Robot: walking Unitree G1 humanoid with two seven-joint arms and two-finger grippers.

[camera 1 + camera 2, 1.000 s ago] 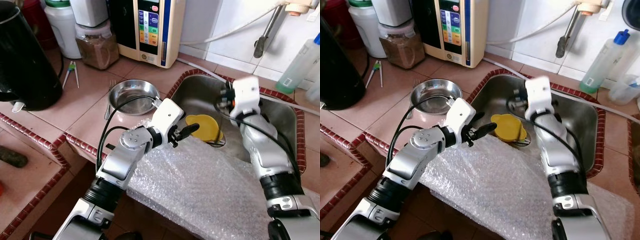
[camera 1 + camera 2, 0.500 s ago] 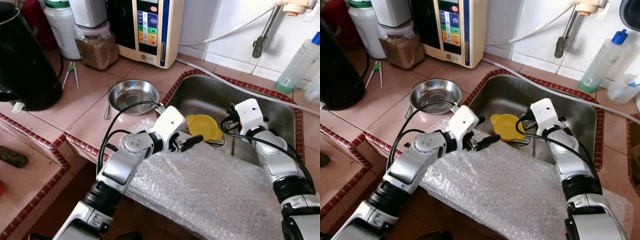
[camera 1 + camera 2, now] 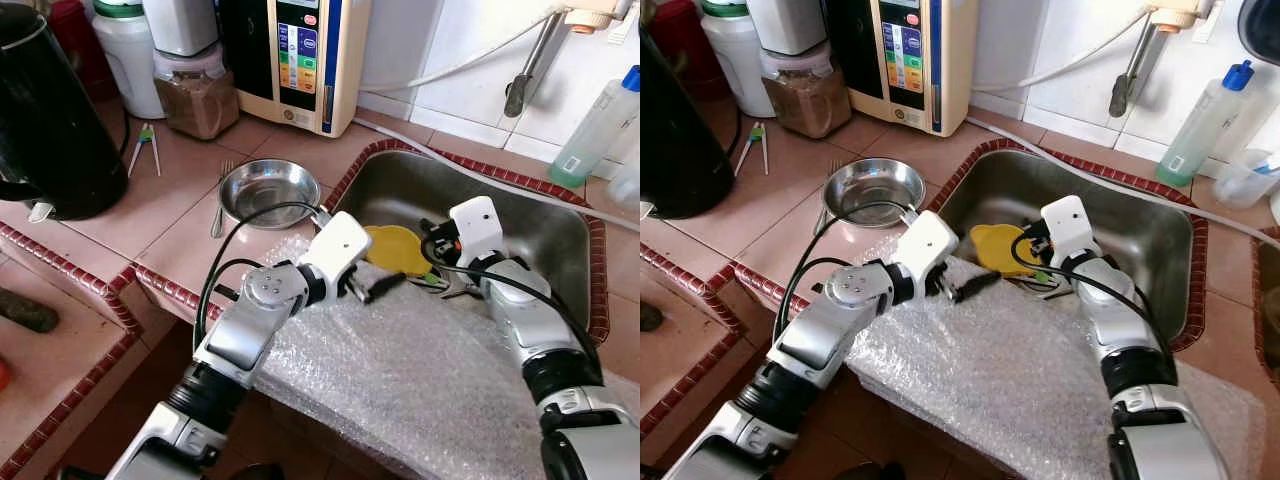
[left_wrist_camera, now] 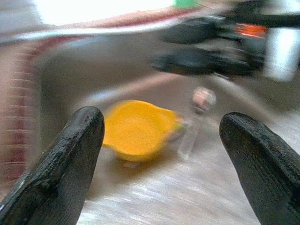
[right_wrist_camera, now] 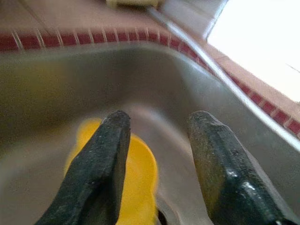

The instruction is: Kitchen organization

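Nearest, bubble wrap (image 3: 420,370) draped over bench (image 3: 150,215) edge. Just beyond, left gripper (image 3: 372,287) hovering at sink (image 3: 540,215) rim, fingers spread wide, holding nothing. Farther right, right gripper (image 5: 157,154) down inside sink, fingers parted beside yellow lid (image 3: 398,248) on sink bottom. Farther left, steel bowl (image 3: 266,190) on bench.

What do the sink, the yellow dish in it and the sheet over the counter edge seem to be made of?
Sink: brushed steel, dull grey sheen. Yellow dish: probably plastic, opaque and evenly coloured. Sheet: clear bubble wrap, rows of small bubbles.
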